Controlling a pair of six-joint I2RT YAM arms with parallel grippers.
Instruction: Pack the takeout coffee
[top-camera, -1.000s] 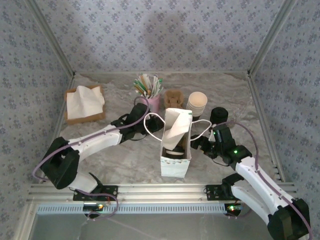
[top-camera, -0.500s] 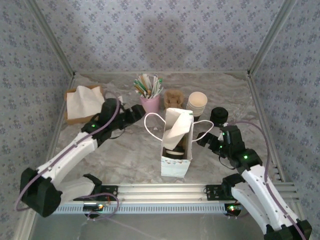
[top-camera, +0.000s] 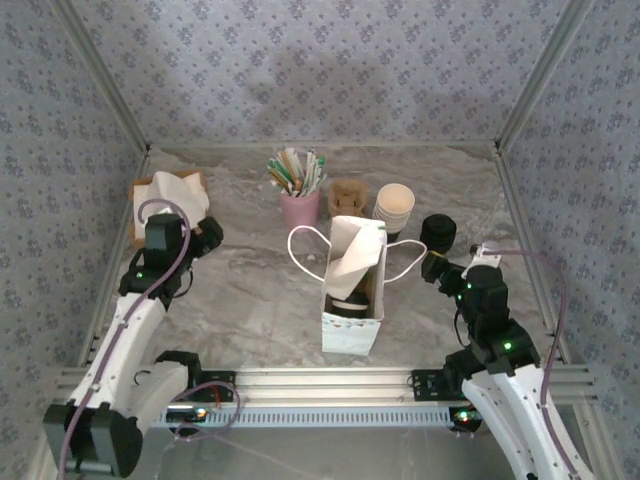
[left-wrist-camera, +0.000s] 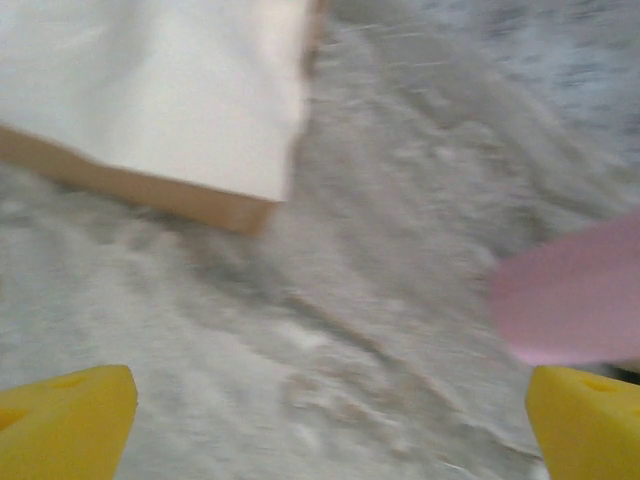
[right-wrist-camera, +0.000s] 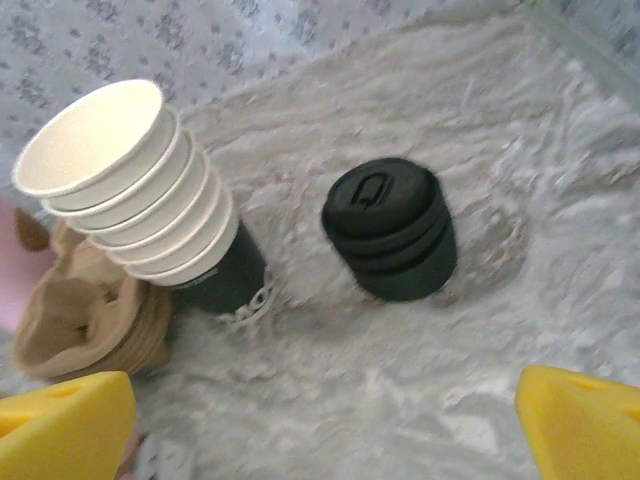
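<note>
A white paper bag (top-camera: 351, 330) with looped handles stands upright mid-table. Deep in its mouth I see a dark round lid (top-camera: 347, 299), apparently the takeout coffee; its cup is hidden by the bag wall. A white folded sheet (top-camera: 355, 252) sticks out of the top. My left gripper (top-camera: 207, 233) (left-wrist-camera: 325, 430) hangs open and empty over bare table beside the napkin box (top-camera: 166, 207) (left-wrist-camera: 150, 95), far left of the bag. My right gripper (top-camera: 437, 268) (right-wrist-camera: 325, 430) is open and empty right of the bag, just short of the black lids (top-camera: 437, 231) (right-wrist-camera: 390, 228).
At the back stand a pink holder (top-camera: 300, 207) (left-wrist-camera: 575, 300) with sticks, a brown pulp carrier (top-camera: 347, 196) (right-wrist-camera: 85, 310) and a stack of lidless cream cups (top-camera: 394, 205) (right-wrist-camera: 130, 180). Patterned walls close in the table on three sides.
Both arms have drawn away from the bag: the left swung far left to the napkin box and opened its jaws, the right pulled back to the right and opened fully.
</note>
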